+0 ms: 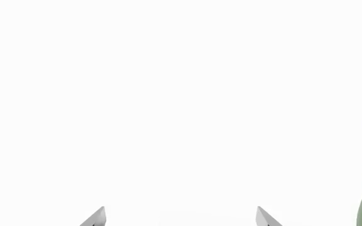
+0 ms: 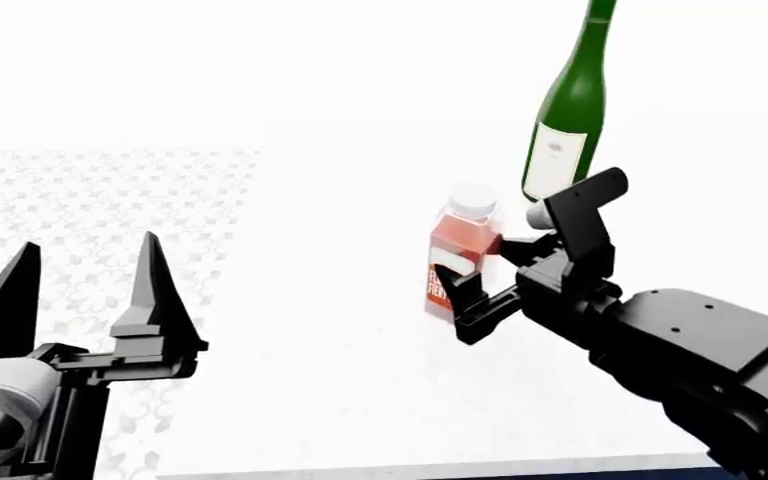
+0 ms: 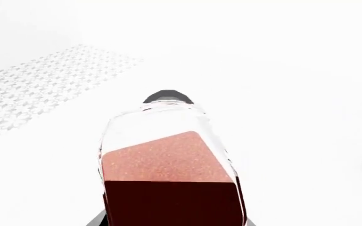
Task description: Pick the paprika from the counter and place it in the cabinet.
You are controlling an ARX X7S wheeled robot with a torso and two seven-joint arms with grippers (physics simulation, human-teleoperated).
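At 3 o'clock of the head view, right gripper [image 2: 471,290] has its fingers [image 2: 460,265] clamped on the paprika [image 2: 458,255]. Bottle upright on the white desk [image 2: 331,330], long axis vertical, wine bottle [image 2: 568,110] just behind at 1 o'clock. Left gripper [image 2: 84,290] fingers spread wide, empty, well apart at 8 o'clock. Cabinet not in view; likely next: lift straight up.

Both arms are matte black. The left gripper [image 2: 84,290] has two long, tapering, blade-like fingers on a black crossbar, joined to a grey ribbed wrist. The right gripper [image 2: 471,285] has blocky angular links; small dots on its forearm may be screws.
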